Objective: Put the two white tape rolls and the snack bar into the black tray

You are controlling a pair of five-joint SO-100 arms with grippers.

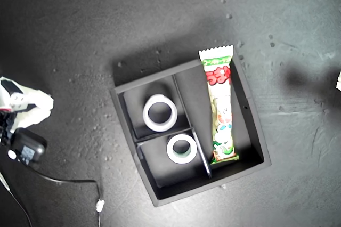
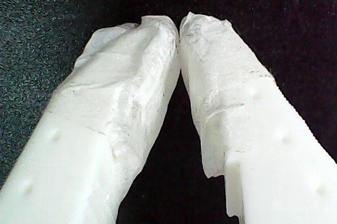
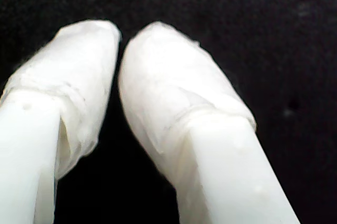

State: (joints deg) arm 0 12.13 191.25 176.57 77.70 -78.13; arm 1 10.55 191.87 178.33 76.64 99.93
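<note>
Both white ring-shaped tape rolls and the green-and-white wrapped snack bar are seen lying in the square matte black tray (task judged complete), nothing being held between either gripper's closed fingers.

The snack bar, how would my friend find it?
Find the square matte black tray on the dark table. Its long compartment, on the exterior view's right, holds the long green-and-white wrapped snack bar. Its neighbours, two small white ring-shaped tape rolls, are round.

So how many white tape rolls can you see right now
2. One tape roll lies in the black tray's upper small compartment in the exterior view, the other tape roll in the lower one. None appears hidden.
</note>
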